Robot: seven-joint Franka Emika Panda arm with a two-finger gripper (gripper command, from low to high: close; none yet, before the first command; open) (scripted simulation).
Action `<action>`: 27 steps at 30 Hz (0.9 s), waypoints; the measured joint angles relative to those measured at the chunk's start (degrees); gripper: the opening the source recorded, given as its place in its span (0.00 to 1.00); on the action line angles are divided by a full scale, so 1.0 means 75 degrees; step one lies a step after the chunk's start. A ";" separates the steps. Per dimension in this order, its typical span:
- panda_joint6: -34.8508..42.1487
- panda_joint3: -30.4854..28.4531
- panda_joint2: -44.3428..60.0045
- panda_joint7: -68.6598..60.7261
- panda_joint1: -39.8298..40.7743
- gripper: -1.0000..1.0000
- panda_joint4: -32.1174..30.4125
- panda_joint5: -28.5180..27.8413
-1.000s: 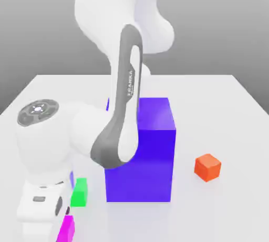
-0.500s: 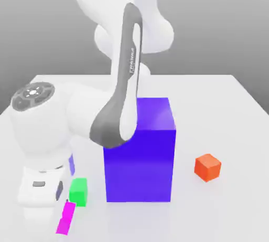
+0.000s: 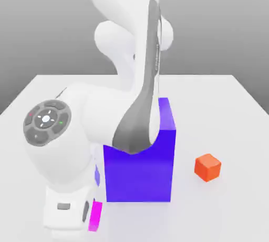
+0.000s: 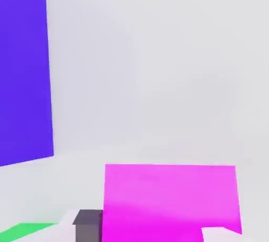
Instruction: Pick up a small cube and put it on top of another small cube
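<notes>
Backdrop: plain grey wall behind a white worktop (image 3: 231,109).
Arm: white Franka arm (image 3: 126,36) rises at the middle of the exterior view, folds over, and its grey-sided forearm slants down toward the exterior view's left; the bulky wrist with its round button panel sits low at that side, in front of the big block.
Tool: the tool (image 3: 86,220) points downward at the lower edge of the exterior view, closed on the magenta cube.
Magenta cube (image 3: 95,215): held between the fingers, showing as a narrow pink strip beside the white hand; in the hand view it lies close to the camera (image 4: 171,201), with a grey fingertip (image 4: 88,225) touching its side.
Green cube (image 4: 26,231): a green sliver near the magenta cube in the hand view.
Blue-violet block (image 3: 139,170): large, upright on the worktop, just beside the hand.
Orange cube (image 3: 207,167): alone on the worktop, well apart, at the exterior view's right.
</notes>
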State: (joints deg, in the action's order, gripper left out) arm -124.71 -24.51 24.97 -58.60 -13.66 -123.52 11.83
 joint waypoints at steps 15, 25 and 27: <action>0.1274 -0.0075 0.0062 -0.0009 -0.0849 0.00 0.0214 -0.1910; 0.1224 -0.0300 -0.0358 -0.0277 -0.1095 0.00 -0.0030 -0.3140; 0.1040 -0.0279 -0.0411 -0.0642 -0.0982 0.00 -0.0239 -0.3155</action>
State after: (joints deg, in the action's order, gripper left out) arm -116.91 -26.60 21.88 -63.41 -21.03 -125.32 -11.83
